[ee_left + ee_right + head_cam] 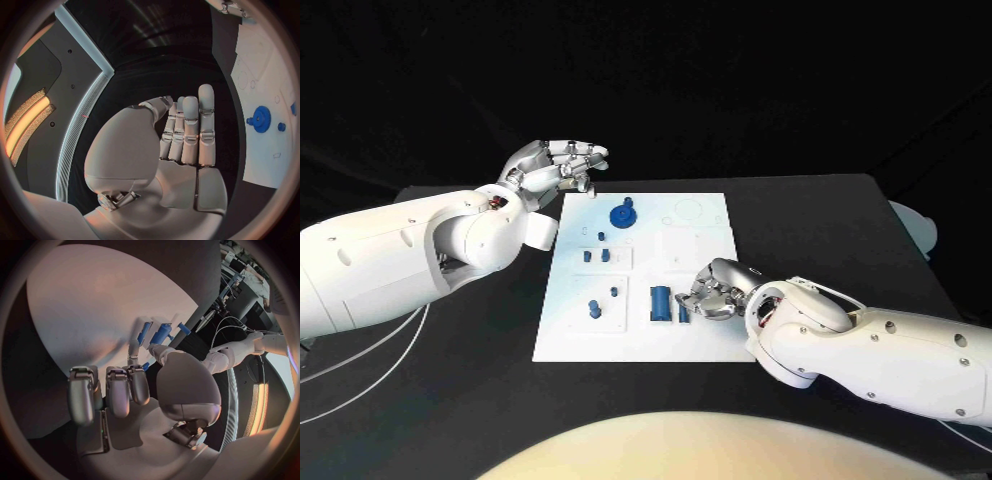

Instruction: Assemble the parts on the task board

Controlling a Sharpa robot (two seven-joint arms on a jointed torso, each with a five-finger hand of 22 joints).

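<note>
Looking down: I saw the task board [639, 330] lying flat in the middle of the black table [877, 230], small blue parts scattered across it.
Gear: a blue gear-shaped part [623, 213] stood near the board's far edge; the left wrist view caught it too [260, 116].
Pegs: small blue pieces [596, 256] sat toward the board's left side, another pair [594, 307] lower down.
Blocks: a larger blue block [659, 304] lay near the board's near edge, with a slimmer piece [684, 306] just beside it — right at the right hand's fingertips.
Right hand: the right hand [710, 290] rested over the board's near right part, fingers curled down toward those blocks; I could not tell whether it gripped one.
Left hand: the left hand [560, 165] hovered off the board's far left corner — fingers straight and close together in its wrist view [187, 135], holding nothing.
</note>
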